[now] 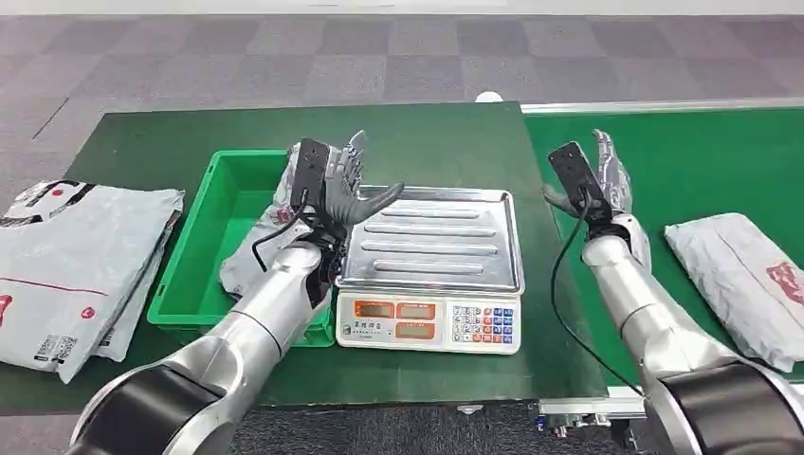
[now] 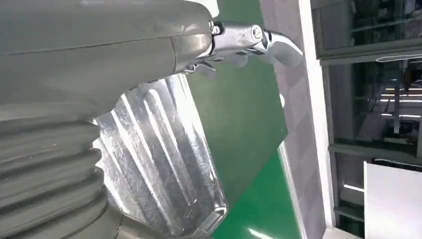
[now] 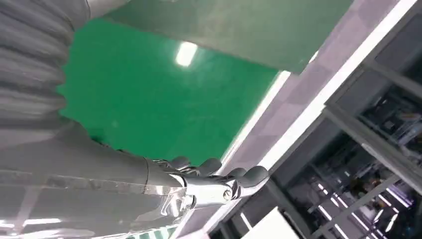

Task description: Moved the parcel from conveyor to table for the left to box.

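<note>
Parcel (image 1: 744, 275): grey crumpled poly bag, red print, on conveyor (image 1: 683, 142).

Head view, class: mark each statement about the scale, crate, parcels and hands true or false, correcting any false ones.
1. The scale's steel tray carries a parcel. False: it is bare.
2. A grey parcel lies in the green crate. True.
3. The right hand grips a parcel. False: it is open, holding nothing.
4. A parcel lies on the conveyor belt. True.
5. The left hand is open beside the scale tray. True.
</note>
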`<action>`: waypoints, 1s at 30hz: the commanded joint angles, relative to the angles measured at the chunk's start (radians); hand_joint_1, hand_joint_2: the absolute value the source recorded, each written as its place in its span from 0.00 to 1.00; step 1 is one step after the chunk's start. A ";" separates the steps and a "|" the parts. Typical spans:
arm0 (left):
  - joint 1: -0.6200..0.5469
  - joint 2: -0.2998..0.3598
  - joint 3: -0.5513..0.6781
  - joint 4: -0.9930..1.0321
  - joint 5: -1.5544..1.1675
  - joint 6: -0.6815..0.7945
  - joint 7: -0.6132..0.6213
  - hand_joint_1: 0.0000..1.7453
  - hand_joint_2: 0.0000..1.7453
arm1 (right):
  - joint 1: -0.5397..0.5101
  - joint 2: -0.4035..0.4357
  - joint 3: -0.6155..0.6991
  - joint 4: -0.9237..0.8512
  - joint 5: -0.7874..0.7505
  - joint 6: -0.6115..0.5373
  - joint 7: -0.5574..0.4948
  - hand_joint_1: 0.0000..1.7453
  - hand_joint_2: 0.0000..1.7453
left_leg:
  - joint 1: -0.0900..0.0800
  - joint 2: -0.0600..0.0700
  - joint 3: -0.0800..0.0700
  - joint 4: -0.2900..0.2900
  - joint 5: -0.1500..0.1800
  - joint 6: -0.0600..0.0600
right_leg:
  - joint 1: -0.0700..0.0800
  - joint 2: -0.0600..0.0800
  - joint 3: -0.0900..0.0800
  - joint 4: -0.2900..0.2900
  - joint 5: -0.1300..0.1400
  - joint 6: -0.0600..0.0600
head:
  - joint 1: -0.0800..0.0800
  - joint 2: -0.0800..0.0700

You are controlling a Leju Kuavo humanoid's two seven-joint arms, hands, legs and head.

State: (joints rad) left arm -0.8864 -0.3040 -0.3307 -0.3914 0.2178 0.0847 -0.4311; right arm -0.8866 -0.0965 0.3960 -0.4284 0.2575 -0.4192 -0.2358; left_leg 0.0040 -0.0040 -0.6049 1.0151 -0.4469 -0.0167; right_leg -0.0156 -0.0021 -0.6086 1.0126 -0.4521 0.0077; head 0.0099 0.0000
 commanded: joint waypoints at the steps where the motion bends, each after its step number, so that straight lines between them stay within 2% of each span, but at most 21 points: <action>1: -0.015 -0.002 -0.031 0.051 0.006 -0.009 0.023 0.00 1.00 | 0.005 -0.065 0.060 0.072 0.080 -0.087 0.059 0.00 1.00 | 0.001 -0.002 0.003 -0.002 0.000 0.001 | 0.001 -0.002 0.004 -0.003 0.000 0.000 | 0.000 0.000; 5: -0.001 -0.013 -0.039 0.062 0.002 -0.014 0.029 0.00 1.00 | 0.077 -0.130 0.058 0.077 0.152 -0.164 0.103 0.00 1.00 | 0.001 -0.007 0.005 -0.004 0.001 0.001 | 0.001 -0.008 0.008 -0.006 0.000 0.000 | 0.000 0.000; 7: 0.005 -0.015 -0.049 0.057 -0.009 -0.009 0.023 0.00 1.00 | 0.096 -0.151 0.056 0.082 0.189 -0.180 0.135 0.00 1.00 | 0.000 -0.006 0.002 -0.001 0.000 0.001 | 0.001 -0.007 0.004 -0.003 -0.001 0.000 | 0.000 0.000; 9: 0.011 -0.011 -0.049 0.052 -0.006 -0.021 0.024 0.00 1.00 | 0.114 -0.167 0.048 0.081 0.205 -0.152 0.162 0.00 1.00 | 0.001 -0.007 0.005 -0.003 0.000 0.001 | 0.001 -0.008 0.008 -0.006 0.000 0.000 | 0.000 0.000; 11: 0.016 -0.004 -0.058 0.055 -0.018 -0.025 0.033 0.00 1.00 | 0.150 -0.193 0.043 0.074 0.249 -0.145 0.211 0.00 1.00 | 0.000 -0.005 0.002 -0.001 -0.001 0.001 | 0.000 -0.006 0.004 -0.003 -0.001 0.000 | 0.000 0.000; 18: 0.023 -0.007 -0.052 0.058 -0.005 -0.066 0.029 0.00 1.00 | 0.235 -0.254 -0.032 0.069 0.293 -0.104 0.265 0.00 1.00 | -0.001 -0.005 0.002 -0.002 -0.001 0.002 | -0.001 -0.007 0.004 -0.003 -0.001 0.000 | 0.000 0.000; 21: 0.024 -0.009 -0.052 0.059 -0.005 -0.066 0.029 0.00 1.00 | 0.241 -0.257 -0.040 0.066 0.297 -0.103 0.260 0.00 1.00 | 0.000 -0.004 0.004 -0.002 -0.002 0.002 | 0.000 -0.005 0.006 -0.004 -0.001 0.000 | 0.000 0.000; 22: 0.024 -0.009 -0.052 0.059 -0.005 -0.066 0.029 0.00 1.00 | 0.241 -0.257 -0.040 0.066 0.297 -0.103 0.260 0.00 1.00 | -0.001 -0.003 0.000 -0.001 -0.002 0.003 | -0.001 -0.005 0.001 -0.001 -0.001 0.000 | 0.000 0.000; 26: 0.030 -0.013 -0.057 0.053 -0.010 -0.071 0.020 0.00 1.00 | 0.264 -0.272 -0.077 0.069 0.324 -0.076 0.296 0.00 1.00 | 0.000 -0.002 0.004 -0.002 -0.002 0.003 | 0.000 -0.004 0.006 -0.004 0.000 0.000 | 0.000 0.000; 30: 0.030 -0.007 -0.054 0.048 -0.012 -0.070 0.017 0.00 1.00 | 0.271 -0.296 -0.102 0.086 0.351 -0.042 0.325 0.00 1.00 | -0.001 -0.003 0.000 -0.001 -0.002 0.003 | -0.001 -0.004 0.002 -0.002 -0.001 0.000 | 0.000 0.000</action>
State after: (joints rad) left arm -0.8379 -0.3231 -0.3407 -0.3815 0.2083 0.0202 -0.4128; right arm -0.6184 -0.3594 0.3723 -0.4028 0.5810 -0.5036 0.0583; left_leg 0.0028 -0.0055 -0.6060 1.0153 -0.4487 -0.0140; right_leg -0.0170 -0.0051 -0.6089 1.0121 -0.4526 0.0083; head 0.0099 0.0000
